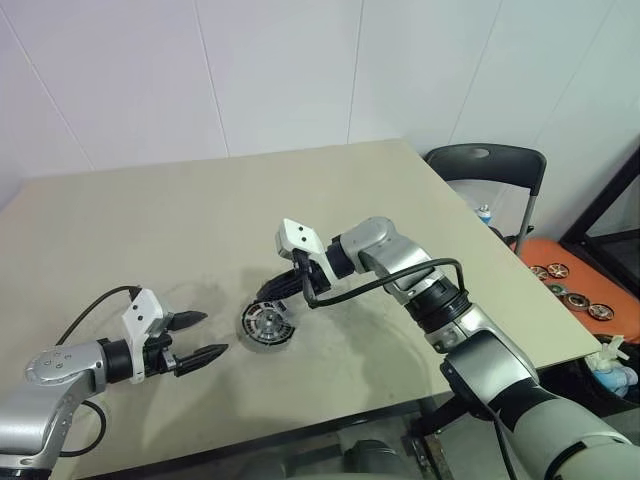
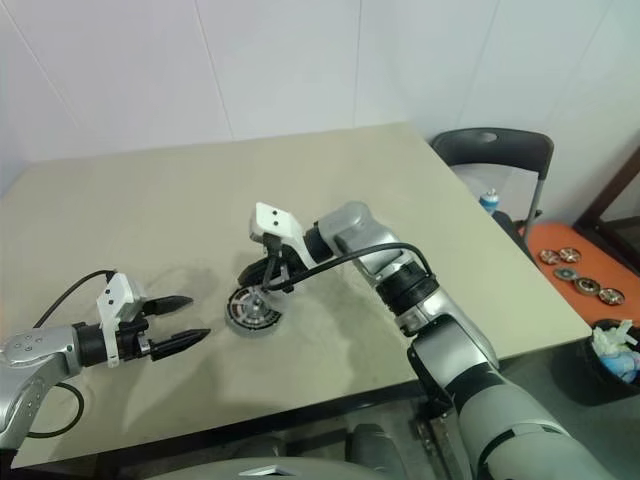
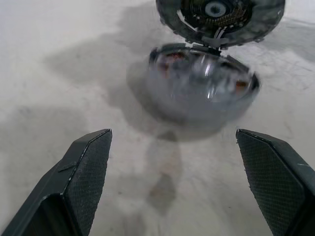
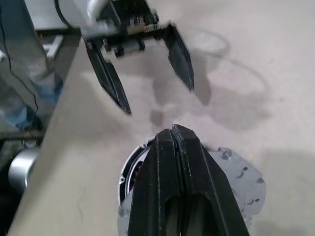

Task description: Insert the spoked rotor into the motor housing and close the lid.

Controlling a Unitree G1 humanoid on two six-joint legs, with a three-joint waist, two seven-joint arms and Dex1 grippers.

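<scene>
Sitting half-open, silver motor housing, lid tilted up; right claw pressed together, left claw spread.

The motor housing looks like polished, glossy metal, though blurred. The surface is matt beige; the left end effector has textured black fingers, probably plastic.

No text, label, brand, number or sign can be read anywhere in these views.
</scene>
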